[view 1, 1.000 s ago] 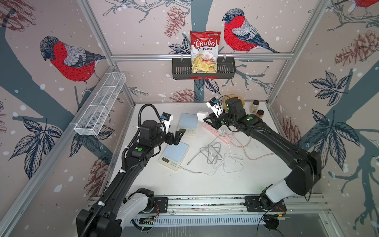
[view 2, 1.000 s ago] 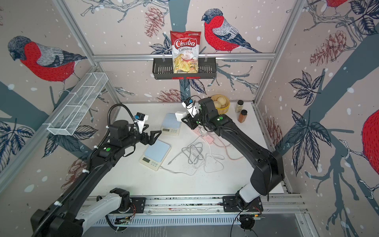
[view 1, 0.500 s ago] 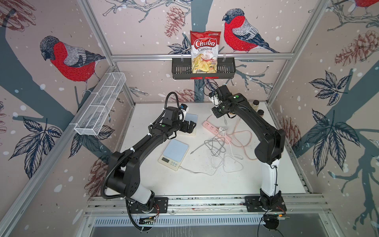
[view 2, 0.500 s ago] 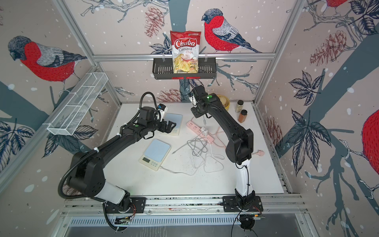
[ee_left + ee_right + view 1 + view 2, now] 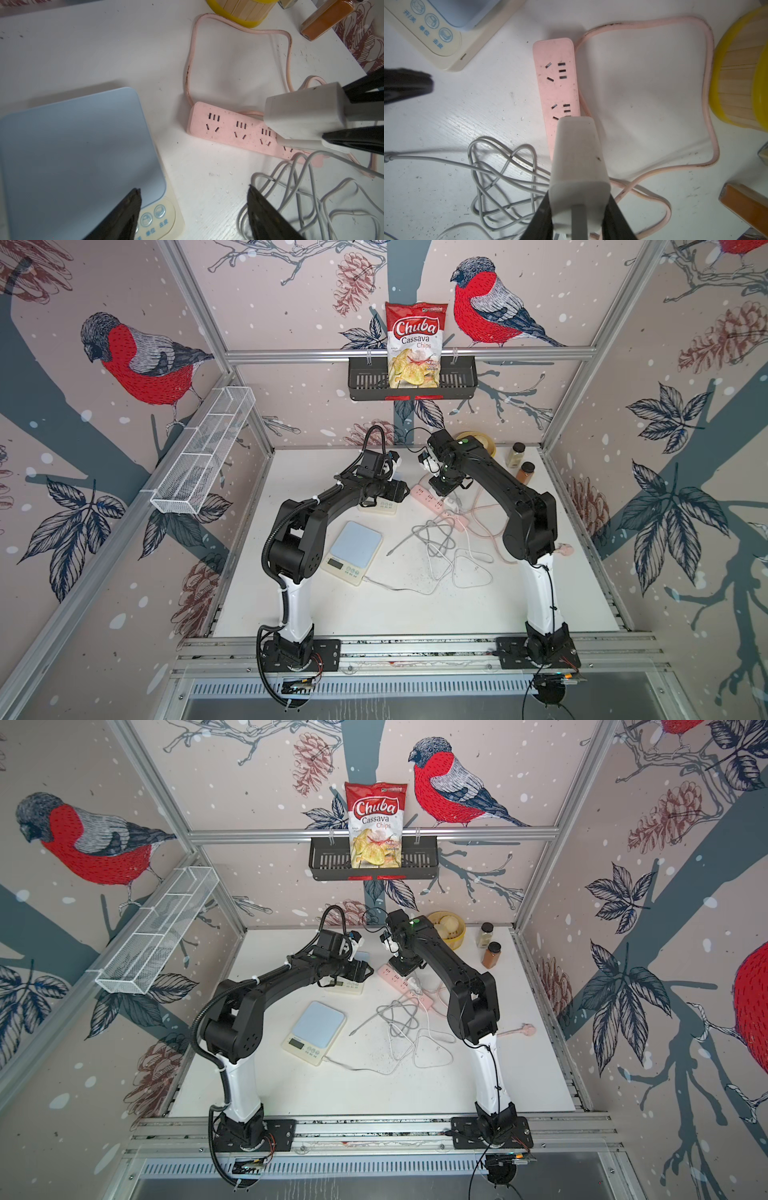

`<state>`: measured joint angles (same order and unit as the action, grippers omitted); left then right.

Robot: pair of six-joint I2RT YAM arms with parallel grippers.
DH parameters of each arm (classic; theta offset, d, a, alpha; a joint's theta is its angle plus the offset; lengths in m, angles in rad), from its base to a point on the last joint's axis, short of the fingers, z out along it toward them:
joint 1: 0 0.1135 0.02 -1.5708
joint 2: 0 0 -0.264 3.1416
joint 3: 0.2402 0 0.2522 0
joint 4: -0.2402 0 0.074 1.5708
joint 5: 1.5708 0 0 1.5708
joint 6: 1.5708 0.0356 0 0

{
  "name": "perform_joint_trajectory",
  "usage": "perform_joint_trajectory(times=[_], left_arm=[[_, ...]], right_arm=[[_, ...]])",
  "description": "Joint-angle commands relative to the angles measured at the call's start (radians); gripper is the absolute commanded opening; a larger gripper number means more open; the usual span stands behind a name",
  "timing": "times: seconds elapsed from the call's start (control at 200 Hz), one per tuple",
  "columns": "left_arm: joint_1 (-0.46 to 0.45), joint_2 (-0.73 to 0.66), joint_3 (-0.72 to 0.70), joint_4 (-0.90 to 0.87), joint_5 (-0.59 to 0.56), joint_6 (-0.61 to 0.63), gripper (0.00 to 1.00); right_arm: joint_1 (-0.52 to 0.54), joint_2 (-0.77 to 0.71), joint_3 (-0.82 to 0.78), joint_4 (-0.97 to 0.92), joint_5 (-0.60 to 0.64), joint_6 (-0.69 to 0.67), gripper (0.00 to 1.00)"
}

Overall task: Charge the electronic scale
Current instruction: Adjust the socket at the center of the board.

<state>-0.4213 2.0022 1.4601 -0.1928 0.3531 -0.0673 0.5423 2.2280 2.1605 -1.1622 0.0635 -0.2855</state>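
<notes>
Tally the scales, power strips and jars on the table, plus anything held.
scales: 2
power strip: 1
jars: 2
held: 1, charger in right gripper
total: 6

The scale (image 5: 72,145) had a smooth, matt blue plate on a cream plastic base with glossy buttons. The pink power strip (image 5: 226,133) and white charger (image 5: 577,158) were matt plastic, the strip speckled with grime. The white worktop (image 5: 83,52) looked painted, streaky and scuffed.
</notes>
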Motion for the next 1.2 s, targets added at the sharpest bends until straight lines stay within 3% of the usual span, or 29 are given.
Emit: perform_joint_trajectory(times=[0.0, 0.37, 0.805, 0.936, 1.196], left_arm=[[-0.002, 0.039, 0.013, 0.062, 0.07, -0.037, 0.74], [-0.019, 0.184, 0.129, 0.13, 0.104, -0.035, 0.56], [-0.033, 0.432, 0.451, 0.011, 0.137, -0.025, 0.58], [-0.045, 0.397, 0.381, 0.029, 0.176, -0.039, 0.57], [-0.07, 0.22, 0.08, 0.175, 0.22, -0.126, 0.55]], right_arm=[[-0.001, 0.034, 0.037, -0.011, -0.041, -0.009, 0.0], [-0.031, 0.1, 0.146, -0.013, -0.014, 0.222, 0.0], [-0.023, 0.01, -0.005, 0.064, -0.026, 0.308, 0.0], [-0.013, 0.0, -0.014, 0.078, -0.025, 0.321, 0.0], [0.027, -0.04, -0.047, 0.092, -0.02, 0.358, 0.0]])
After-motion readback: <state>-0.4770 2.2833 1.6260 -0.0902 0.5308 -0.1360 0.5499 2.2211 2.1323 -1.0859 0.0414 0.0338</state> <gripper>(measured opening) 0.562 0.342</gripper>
